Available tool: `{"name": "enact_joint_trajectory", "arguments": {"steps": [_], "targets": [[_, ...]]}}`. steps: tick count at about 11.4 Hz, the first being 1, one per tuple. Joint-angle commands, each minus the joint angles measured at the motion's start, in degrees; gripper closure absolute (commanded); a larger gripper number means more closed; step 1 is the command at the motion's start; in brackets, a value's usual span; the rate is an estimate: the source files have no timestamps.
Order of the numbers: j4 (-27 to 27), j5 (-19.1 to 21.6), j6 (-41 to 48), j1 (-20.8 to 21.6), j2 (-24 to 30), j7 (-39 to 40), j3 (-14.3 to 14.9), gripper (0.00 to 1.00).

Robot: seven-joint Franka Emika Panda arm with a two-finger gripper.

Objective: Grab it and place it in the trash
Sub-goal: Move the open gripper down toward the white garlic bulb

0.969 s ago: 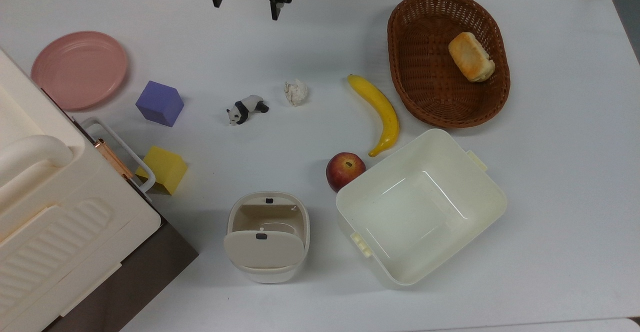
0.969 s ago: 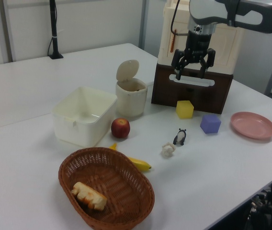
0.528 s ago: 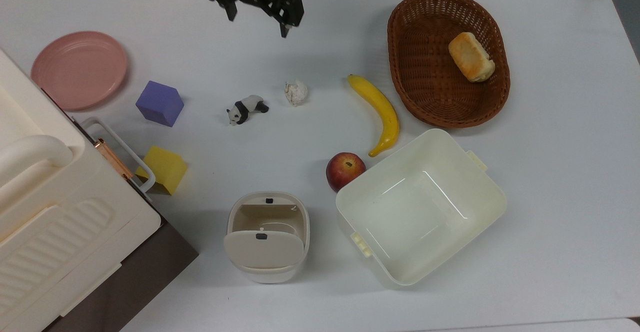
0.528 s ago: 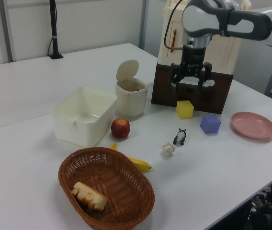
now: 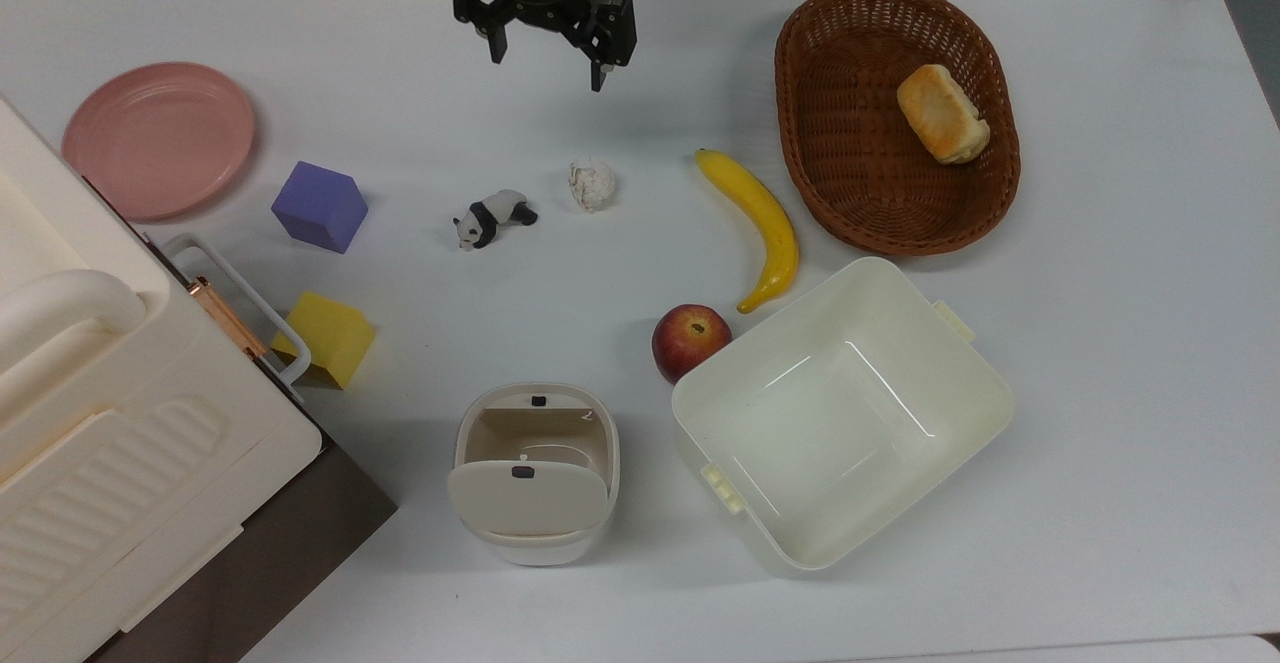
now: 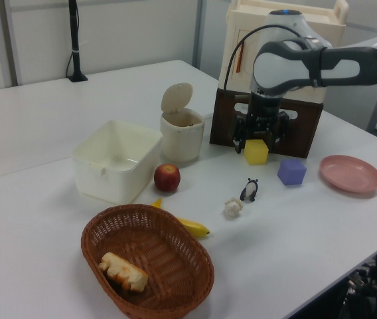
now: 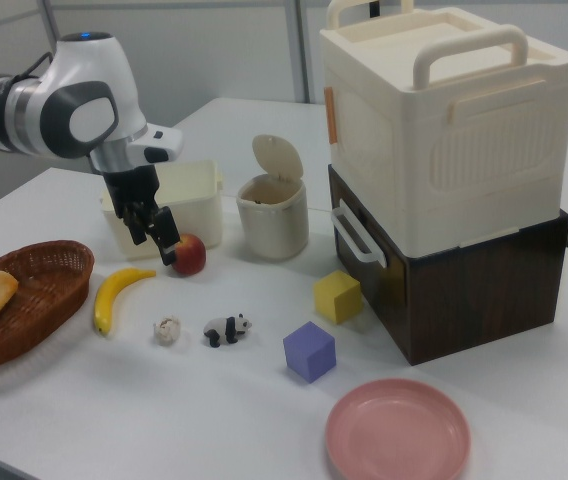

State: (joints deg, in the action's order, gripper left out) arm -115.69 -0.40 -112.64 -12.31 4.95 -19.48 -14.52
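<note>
Hand point(image 5: 548, 50) spread, empty, above counter point(image 5: 1100, 343); paper ball point(image 5: 592, 184) on counter between panda point(image 5: 493, 217) and banana point(image 5: 760, 225); bin point(image 5: 535, 473) well apart, flap raised.

A small crumpled white paper ball point(image 5: 592, 185) lies loose on the surface, just above the top view's centre. The cream rounded-square trash bin point(image 5: 536, 473) stands upright near the bottom, its flap lid tipped open.

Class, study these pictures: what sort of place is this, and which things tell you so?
Probably a robotics lab or test room: a robot arm's gripper hangs over a white table set with props such as a toy panda and coloured blocks.
</note>
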Motion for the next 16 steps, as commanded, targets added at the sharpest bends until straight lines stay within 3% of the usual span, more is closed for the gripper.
{"name": "enact_joint_trajectory", "arguments": {"steps": [1, 4, 8, 16], "targets": [[-5.7, -0.7, -5.3, 0.9, 2.3, -1.0, 0.0, 0.00], [-5.2, -4.8, -6.0, 2.7, -3.3, -1.2, 0.0, 0.00], [-5.0, -6.9, -11.5, 4.6, -10.7, -3.1, 0.0, 0.00], [-2.2, -9.9, -11.9, 5.7, -17.4, -3.2, 0.0, 0.00]]}}
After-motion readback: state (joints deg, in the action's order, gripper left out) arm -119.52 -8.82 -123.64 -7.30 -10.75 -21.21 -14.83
